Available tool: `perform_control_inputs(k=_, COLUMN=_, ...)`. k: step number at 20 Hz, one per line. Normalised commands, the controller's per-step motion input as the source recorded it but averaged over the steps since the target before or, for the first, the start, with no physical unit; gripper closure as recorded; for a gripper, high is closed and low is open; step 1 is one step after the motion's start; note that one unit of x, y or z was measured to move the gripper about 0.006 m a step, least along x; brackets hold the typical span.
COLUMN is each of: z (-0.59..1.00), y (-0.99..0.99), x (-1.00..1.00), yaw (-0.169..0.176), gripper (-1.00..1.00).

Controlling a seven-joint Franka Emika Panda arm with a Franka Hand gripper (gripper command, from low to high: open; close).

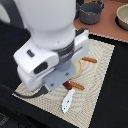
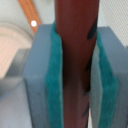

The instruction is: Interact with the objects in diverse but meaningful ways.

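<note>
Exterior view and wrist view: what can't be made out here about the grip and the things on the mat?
- Gripper: hidden by the arm's white body in the exterior view.
- Sausage: both ends cut off by the wrist view's edges; only a dark red tip shows outside.
- Plate: mostly covered by the arm.
- Orange-handled cutlery: too blurred to tell knife from spoon.
- Bowl: cut off by the exterior view's right edge.

The arm [image 1: 47, 30] is glossy white and rounded, with dark seams and a black slot; the end effector [image 2: 75, 95] has grey-blue fingers [image 2: 37, 80] lined with teal pads [image 2: 54, 85].
</note>
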Motion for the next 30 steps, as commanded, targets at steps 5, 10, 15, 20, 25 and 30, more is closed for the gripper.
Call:
perform_control_inputs(k=5, z=0.11, y=0.89, x=0.21, yaw=0.047, gripper=1.00)
perform_control_inputs(k=10, z=0.08, y=0.91, x=0.16, yaw=0.040, gripper=1.00)
perform_control_inputs(k=15, z=0.11, y=0.89, x=0.07, yaw=0.036, gripper=1.00)
perform_control_inputs(k=20, z=0.04, y=0.88, x=0.00, yaw=0.032, gripper=1.00)
perform_control_inputs(k=25, z=0.00, y=0.85, x=-0.03, yaw=0.032, gripper=1.00)
perform_control_inputs(k=30, z=0.00, y=0.82, x=-0.12, yaw=0.038, gripper=1.00)
